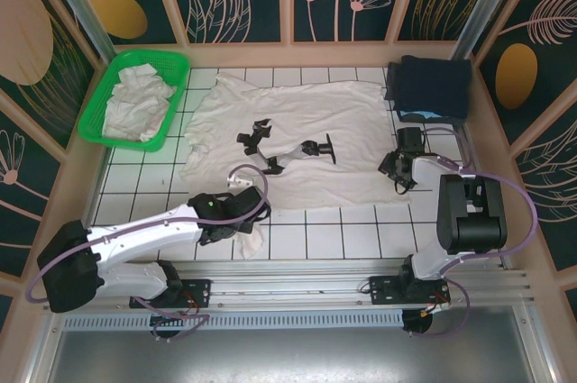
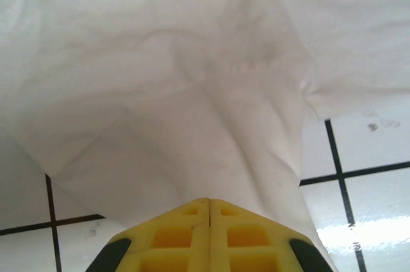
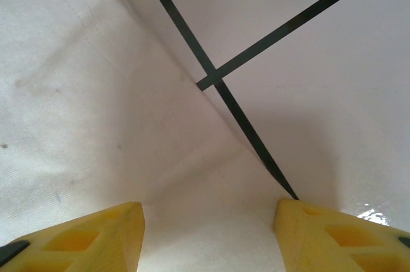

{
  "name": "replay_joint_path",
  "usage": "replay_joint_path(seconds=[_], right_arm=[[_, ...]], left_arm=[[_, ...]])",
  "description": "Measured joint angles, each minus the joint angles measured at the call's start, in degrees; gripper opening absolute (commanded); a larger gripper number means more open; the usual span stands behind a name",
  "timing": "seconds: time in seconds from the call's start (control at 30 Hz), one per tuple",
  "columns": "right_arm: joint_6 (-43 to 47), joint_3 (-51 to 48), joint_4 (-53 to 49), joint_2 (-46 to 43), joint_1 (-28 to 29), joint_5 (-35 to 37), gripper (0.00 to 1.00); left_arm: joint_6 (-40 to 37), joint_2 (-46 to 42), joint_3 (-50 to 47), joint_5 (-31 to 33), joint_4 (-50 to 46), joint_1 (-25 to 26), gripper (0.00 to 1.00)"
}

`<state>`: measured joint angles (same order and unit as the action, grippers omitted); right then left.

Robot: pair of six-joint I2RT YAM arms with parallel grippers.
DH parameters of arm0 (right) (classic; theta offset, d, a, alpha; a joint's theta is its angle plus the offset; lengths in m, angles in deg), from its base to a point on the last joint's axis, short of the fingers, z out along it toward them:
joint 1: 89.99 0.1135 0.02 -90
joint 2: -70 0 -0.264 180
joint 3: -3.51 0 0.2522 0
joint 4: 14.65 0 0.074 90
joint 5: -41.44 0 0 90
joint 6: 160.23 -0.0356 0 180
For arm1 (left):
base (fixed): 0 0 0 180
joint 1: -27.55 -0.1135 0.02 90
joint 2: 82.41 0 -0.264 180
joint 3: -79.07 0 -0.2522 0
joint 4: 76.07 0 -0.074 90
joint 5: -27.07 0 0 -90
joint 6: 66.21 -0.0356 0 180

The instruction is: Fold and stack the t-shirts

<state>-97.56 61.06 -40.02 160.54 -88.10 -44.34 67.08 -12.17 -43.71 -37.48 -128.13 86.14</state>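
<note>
A white shirt [image 1: 297,117] is spread flat on the tiled tabletop [image 1: 361,239], wrinkled along its edges. A green basket [image 1: 153,55] is set just beside the shirt's far left corner, and crumpled shirts [image 1: 135,99] are heaped in it. A folded dark cloth [image 1: 433,86] is laid just beyond the shirt's far right corner.

The left gripper [image 1: 239,223] is placed at the shirt's near left corner. In the left wrist view its yellow jaws [image 2: 209,214] are pressed together above the shirt [image 2: 160,93], which lies spread on the tabletop [image 2: 371,144].

The right gripper [image 1: 397,171] is held at the shirt's right edge. In the right wrist view its jaws [image 3: 208,211] are spread wide, with the shirt's [image 3: 77,93] edge seen between them on the tabletop [image 3: 320,105]; nothing is gripped.
</note>
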Motion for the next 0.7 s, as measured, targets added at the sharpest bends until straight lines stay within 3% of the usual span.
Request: replay_joint_path(seconds=[0.17, 0.4, 0.5, 0.53, 0.6, 0.7], right_arm=[[0.00, 0.00, 0.00, -0.13, -0.04, -0.17, 0.58], [0.22, -0.07, 0.04, -0.17, -0.13, -0.26, 0.58], [0.35, -0.07, 0.07, -0.17, -0.59, -0.66, 0.58], [0.39, -0.07, 0.07, -0.17, -0.76, -0.74, 0.58], [0.42, -0.07, 0.09, -0.17, -1.11, -0.85, 0.58], [0.46, -0.07, 0.09, -0.17, -1.46, -0.87, 0.58]], left_arm=[[-4.22, 4.24, 2.27, -4.11, 3.43, -0.09, 0.28], [-7.28, 18.75, 5.38, -8.61, 7.69, 0.35, 0.43], [-7.23, 19.17, 4.90, -8.52, 7.63, 0.35, 0.41], [-7.08, 19.30, 4.70, -8.52, 7.58, 0.35, 0.37], [-6.54, 20.09, 4.24, -8.44, 7.10, 0.35, 0.17], [-6.36, 20.74, 2.97, -8.00, 6.27, 0.35, 0.07]])
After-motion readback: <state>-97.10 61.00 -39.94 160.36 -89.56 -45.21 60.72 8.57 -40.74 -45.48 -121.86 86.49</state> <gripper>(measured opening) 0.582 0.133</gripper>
